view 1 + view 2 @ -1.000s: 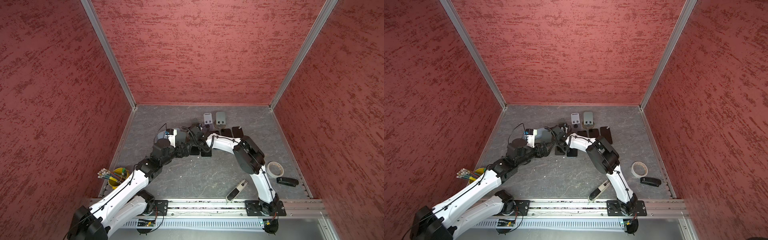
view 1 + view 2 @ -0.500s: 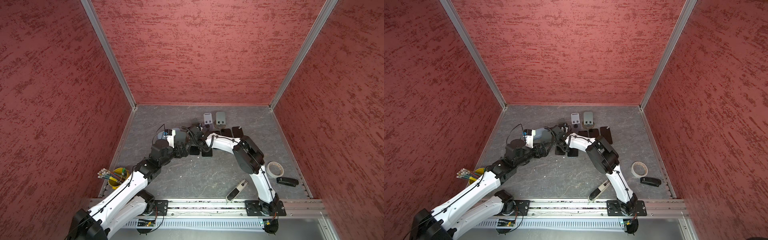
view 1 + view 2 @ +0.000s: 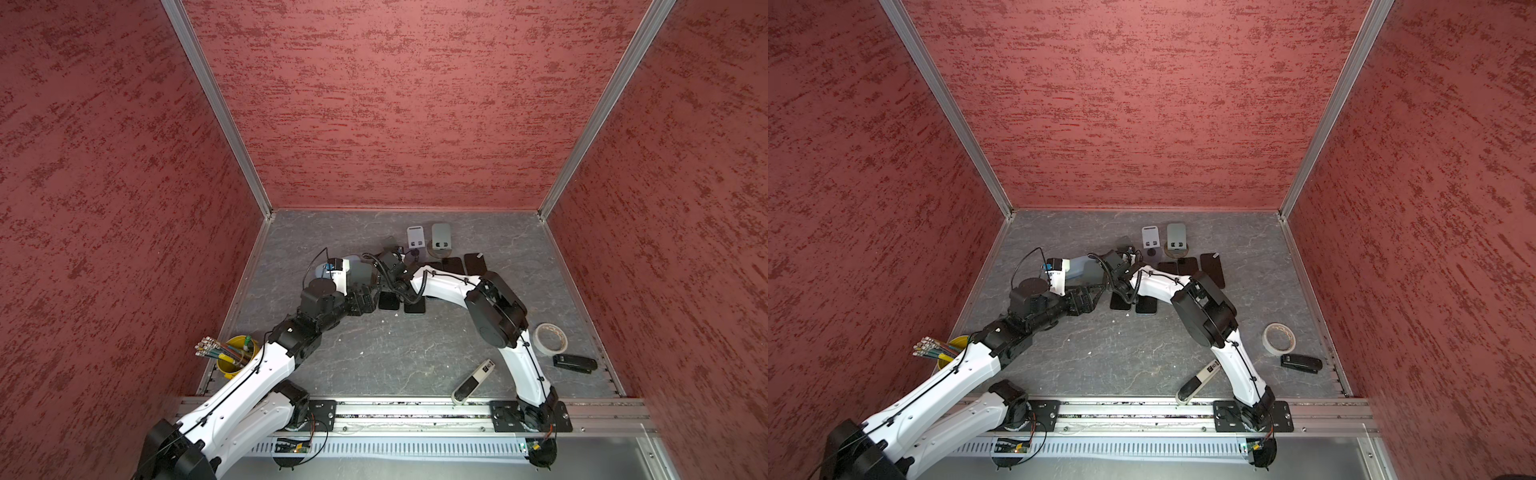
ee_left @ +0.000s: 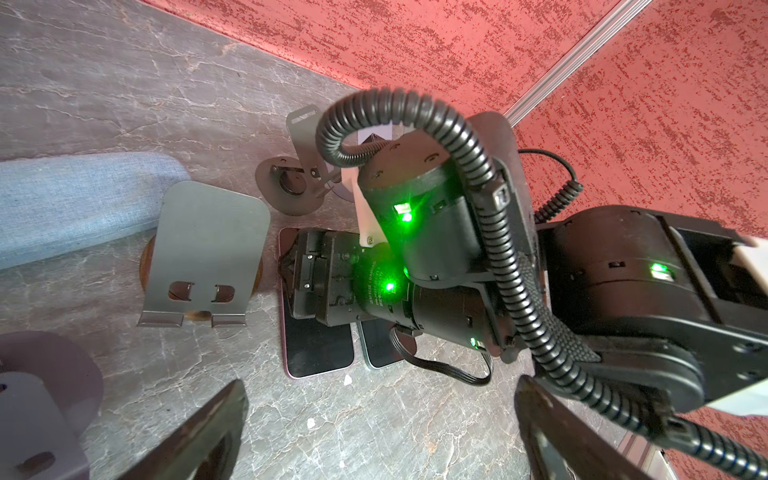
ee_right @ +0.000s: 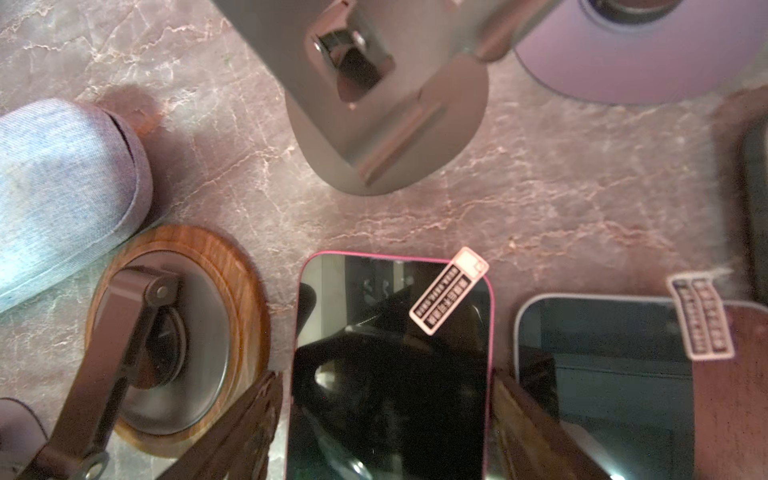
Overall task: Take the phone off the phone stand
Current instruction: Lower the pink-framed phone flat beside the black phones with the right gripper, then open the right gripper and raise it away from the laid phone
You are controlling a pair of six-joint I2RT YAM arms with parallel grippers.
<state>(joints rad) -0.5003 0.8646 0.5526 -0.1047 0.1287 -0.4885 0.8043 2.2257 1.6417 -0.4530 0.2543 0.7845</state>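
The pink-edged phone [image 5: 390, 365] lies flat on the grey table, screen up, beside the grey phone stand [image 4: 203, 249] with a round wooden base [image 5: 174, 332]. The stand's ledge holds nothing. My right gripper [image 5: 386, 428] hangs low over the phone, its fingers [image 5: 232, 432] astride the phone's long edges, with a sliver of table showing on one side. In both top views the phone [image 3: 390, 301] shows just below the right wrist. My left gripper [image 4: 378, 432] stands wide open close to the left of the phone [image 4: 318, 349], with nothing between its fingers.
A second phone [image 5: 602, 374] lies right beside the pink one. A blue fabric case [image 4: 75, 199] and other stands [image 3: 417, 237] [image 3: 441, 237] are near the back. More phones [image 3: 473, 262], a tape roll [image 3: 550, 338], a stapler [image 3: 574, 363] and a yellow pen cup [image 3: 235, 357] sit around.
My right gripper's jaws have spread wider around the phone lying on the table. The left arm has shifted only slightly and stays open.
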